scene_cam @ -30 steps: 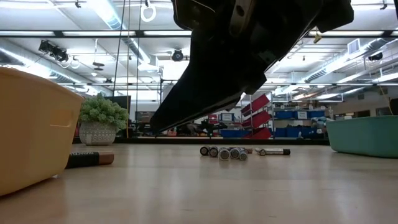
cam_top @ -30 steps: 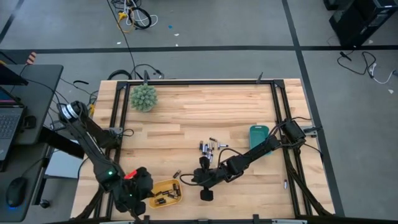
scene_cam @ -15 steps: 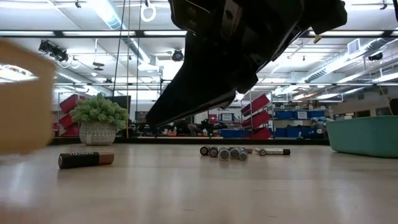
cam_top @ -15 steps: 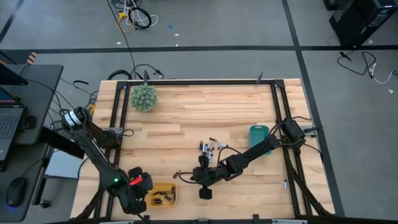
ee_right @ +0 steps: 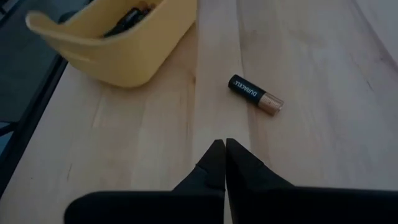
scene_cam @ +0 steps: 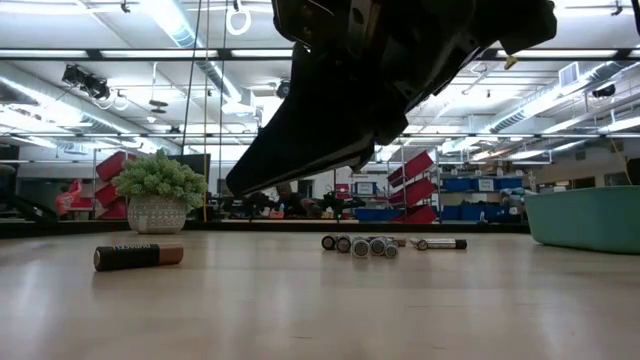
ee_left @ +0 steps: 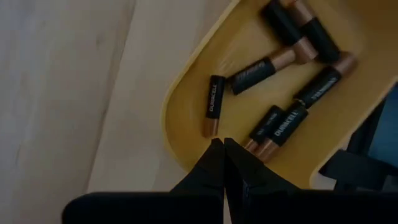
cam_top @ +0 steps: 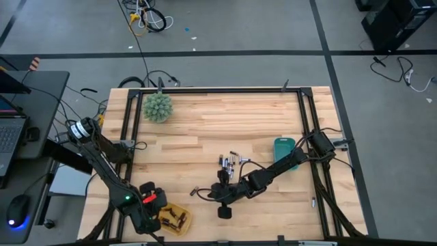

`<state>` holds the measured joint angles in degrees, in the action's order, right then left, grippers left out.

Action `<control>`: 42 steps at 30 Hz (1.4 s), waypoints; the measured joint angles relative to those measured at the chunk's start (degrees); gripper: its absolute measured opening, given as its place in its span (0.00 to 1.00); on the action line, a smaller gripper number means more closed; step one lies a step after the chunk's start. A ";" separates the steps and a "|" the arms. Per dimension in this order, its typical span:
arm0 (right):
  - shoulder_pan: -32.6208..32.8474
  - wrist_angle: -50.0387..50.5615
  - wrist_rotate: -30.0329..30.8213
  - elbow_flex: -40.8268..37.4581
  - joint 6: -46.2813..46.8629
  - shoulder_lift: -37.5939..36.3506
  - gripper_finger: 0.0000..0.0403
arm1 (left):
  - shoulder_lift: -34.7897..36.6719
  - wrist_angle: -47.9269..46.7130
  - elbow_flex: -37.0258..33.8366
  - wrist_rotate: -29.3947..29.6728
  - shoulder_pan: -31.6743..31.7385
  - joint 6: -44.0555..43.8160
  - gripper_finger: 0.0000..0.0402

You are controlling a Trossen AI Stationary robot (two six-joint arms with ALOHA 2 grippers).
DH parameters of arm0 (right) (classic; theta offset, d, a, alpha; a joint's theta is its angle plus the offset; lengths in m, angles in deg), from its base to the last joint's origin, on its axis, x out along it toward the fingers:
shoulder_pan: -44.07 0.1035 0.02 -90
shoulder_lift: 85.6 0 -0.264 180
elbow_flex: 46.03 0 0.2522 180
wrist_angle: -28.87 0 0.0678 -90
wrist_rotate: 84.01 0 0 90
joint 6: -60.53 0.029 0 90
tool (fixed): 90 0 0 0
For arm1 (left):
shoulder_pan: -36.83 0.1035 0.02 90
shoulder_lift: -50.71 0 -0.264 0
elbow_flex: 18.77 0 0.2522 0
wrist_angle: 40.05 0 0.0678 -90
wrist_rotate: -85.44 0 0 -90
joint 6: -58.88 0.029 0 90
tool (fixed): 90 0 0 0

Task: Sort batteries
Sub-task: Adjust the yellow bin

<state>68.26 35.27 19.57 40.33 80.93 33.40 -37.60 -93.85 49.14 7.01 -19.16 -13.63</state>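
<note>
High view: left gripper (cam_top: 151, 207) closed, empty, at the yellow plastic tray (ee_left: 186, 93) of black-and-copper batteries (ee_left: 271, 127). Right gripper (ee_right: 224, 163) closed, empty; a loose black-and-copper cell (ee_right: 255, 94) lies just ahead. Judged step: pickup approach; its fingers must open first.

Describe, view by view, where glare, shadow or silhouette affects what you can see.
Low view: bright ceiling strip lights leave the right arm a featureless black silhouette. Left wrist view: the shut left gripper is a dark mass over the yellow plastic tray. Right wrist view: even light; the black-and-copper battery casts a faint shadow.
</note>
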 joint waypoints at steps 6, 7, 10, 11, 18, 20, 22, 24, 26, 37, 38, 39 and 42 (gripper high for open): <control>-0.74 -0.37 0.04 0.00 0.00 0.00 0.00 | 0.00 1.52 -0.04 -0.15 0.00 -0.04 0.00; -0.82 -0.37 0.05 0.00 0.00 0.00 0.00 | 0.00 1.80 -0.07 -0.15 0.00 -0.06 0.00; -0.86 -0.37 0.07 0.00 -0.05 0.00 0.00 | 0.00 3.60 -0.07 -0.20 0.00 -0.06 0.00; -0.84 -0.39 0.07 0.00 -0.08 0.00 0.00 | 0.00 3.97 -0.07 -0.19 0.00 -0.04 0.00; -0.81 -0.67 0.07 0.00 -0.77 0.00 0.00 | 0.00 6.38 -0.07 7.00 1.08 7.06 0.00; -0.81 -0.76 0.07 0.00 -0.87 0.00 0.00 | 0.00 6.66 -0.07 8.45 2.47 10.14 0.00; -0.81 -0.74 0.07 0.00 -0.87 0.00 0.00 | 0.00 8.45 -0.07 8.58 3.96 13.39 0.00; -0.81 -0.74 0.07 0.00 -0.90 0.00 0.00 | -0.05 11.47 -0.07 8.55 5.23 17.64 0.00; -0.81 -0.74 0.07 0.00 -0.97 0.00 0.00 | -0.54 14.81 -0.07 8.42 6.50 22.29 0.00; -0.81 -0.67 0.07 0.00 -1.08 0.00 0.00 | -3.26 16.35 -0.07 3.12 8.65 24.73 0.00; -0.81 -0.65 0.07 0.00 -1.08 0.00 0.00 | -3.23 16.32 -0.07 3.48 8.63 24.28 0.00; -0.81 -0.66 0.07 0.00 -1.09 0.00 0.00 | -3.23 16.25 -0.07 3.97 8.63 24.07 0.00; -0.81 -0.67 0.07 0.00 -1.09 0.00 0.00 | -3.23 16.08 -0.07 4.95 8.63 23.96 0.00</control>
<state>67.45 34.60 19.64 40.33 79.84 33.40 -40.83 -77.76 49.07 11.96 -10.52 10.33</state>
